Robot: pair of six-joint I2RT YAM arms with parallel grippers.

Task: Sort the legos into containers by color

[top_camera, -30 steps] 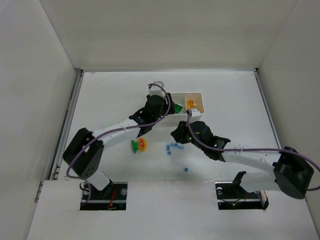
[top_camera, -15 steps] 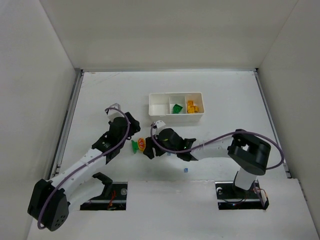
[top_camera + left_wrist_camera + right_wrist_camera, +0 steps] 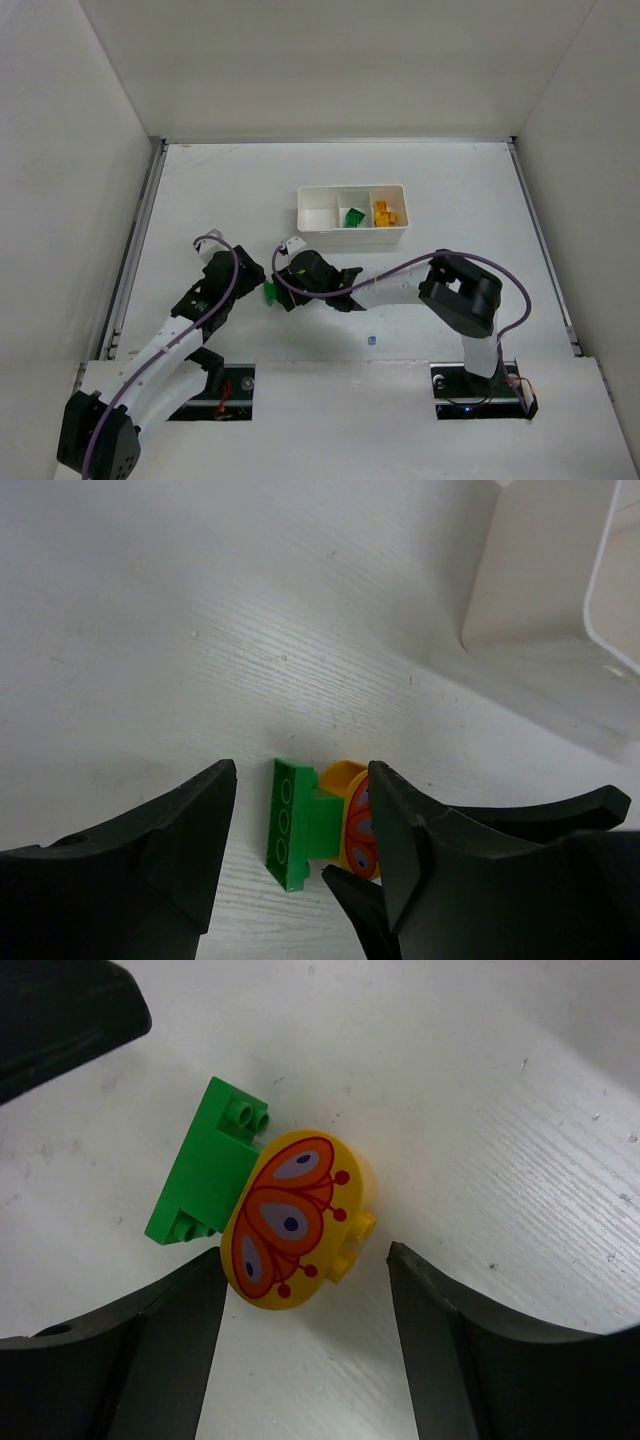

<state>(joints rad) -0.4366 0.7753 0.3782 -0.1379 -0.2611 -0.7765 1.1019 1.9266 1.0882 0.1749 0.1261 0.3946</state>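
Both wide open, holding nothing: left gripper [image 3: 300,780] and right gripper [image 3: 300,1260] each frame the green lego [image 3: 205,1175] touching the yellow butterfly lego [image 3: 290,1220], near-left of the tray [image 3: 350,237], outside it

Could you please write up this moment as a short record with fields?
Tray: green pieces in the middle compartment, yellow-orange pieces in the right one
Loose pair: green brick touching the yellow-orange butterfly brick
Left claw: open, green brick between its fingers
Right claw: open, fingers either side of the butterfly brick
Also loose: blue brick
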